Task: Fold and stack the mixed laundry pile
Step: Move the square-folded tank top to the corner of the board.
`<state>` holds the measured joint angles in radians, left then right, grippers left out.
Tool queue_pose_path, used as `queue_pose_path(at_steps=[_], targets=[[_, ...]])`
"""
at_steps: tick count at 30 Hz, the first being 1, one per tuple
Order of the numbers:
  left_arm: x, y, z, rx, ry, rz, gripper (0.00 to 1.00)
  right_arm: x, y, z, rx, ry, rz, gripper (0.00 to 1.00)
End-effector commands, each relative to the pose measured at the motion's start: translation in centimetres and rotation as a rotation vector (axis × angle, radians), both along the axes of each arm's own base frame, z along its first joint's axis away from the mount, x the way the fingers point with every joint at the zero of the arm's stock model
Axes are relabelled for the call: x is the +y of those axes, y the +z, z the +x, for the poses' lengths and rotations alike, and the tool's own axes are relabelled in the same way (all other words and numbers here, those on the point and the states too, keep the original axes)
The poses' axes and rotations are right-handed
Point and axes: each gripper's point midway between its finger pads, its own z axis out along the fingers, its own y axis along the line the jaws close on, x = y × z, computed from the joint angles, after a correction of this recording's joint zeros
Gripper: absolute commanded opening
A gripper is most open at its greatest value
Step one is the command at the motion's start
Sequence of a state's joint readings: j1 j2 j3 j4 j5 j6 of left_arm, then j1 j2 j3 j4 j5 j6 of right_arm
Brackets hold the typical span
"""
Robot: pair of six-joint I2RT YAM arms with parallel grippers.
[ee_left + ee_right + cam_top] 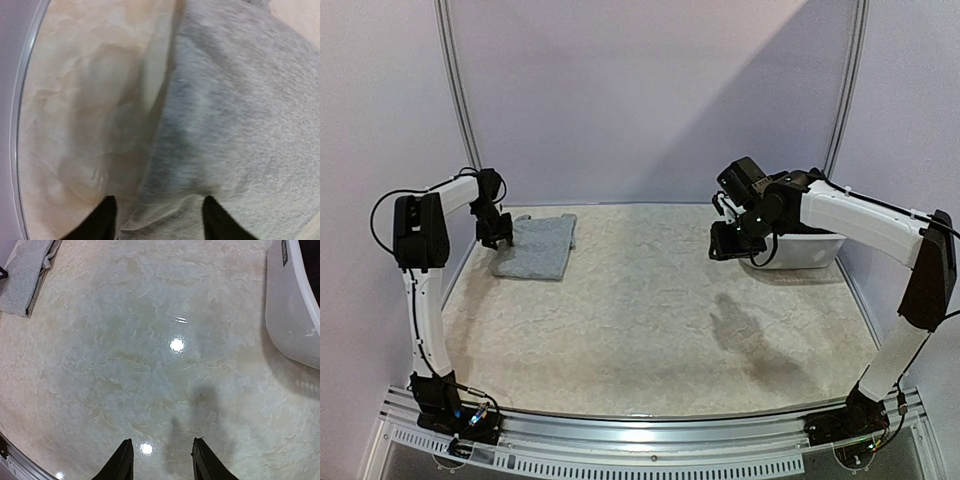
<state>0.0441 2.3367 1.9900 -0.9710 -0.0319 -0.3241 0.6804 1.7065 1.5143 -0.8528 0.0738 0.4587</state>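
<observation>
The right arm (860,215) is covering most of the white basket (812,252) from above, and the right wrist picture's right edge is slicing it off, so whatever is lying inside is not showing. The light grey top (240,125) is appearing blurred in the left wrist view and running off its top and right edges, while only the dark tips of the left gripper (159,220) are poking in at the bottom edge.
</observation>
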Motion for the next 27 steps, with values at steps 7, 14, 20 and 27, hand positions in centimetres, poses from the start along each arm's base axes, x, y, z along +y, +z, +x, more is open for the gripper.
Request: queue_pose_path(at_steps=[7, 14, 20, 27], targets=[[-2.2, 8.6, -0.7, -0.184, 0.042, 0.07, 0.87, -0.1, 1.3, 0.5, -0.025, -0.03, 0.025, 0.4], [-12.7, 7.1, 0.4, -0.219, -0.072, -0.175, 0.77, -0.1, 1.4, 0.6, -0.034, -0.029, 0.023, 0.4], [-16.5, 3.8, 2.2, -0.228, -0.027, -0.313, 0.71, -0.8, 1.2, 0.1, -0.032, -0.051, 0.015, 0.4], [-17.2, 0.4, 4.1, -0.197, 0.001, -0.336, 0.67, -1.9, 1.0, -0.5, -0.024, -0.08, -0.005, 0.4]])
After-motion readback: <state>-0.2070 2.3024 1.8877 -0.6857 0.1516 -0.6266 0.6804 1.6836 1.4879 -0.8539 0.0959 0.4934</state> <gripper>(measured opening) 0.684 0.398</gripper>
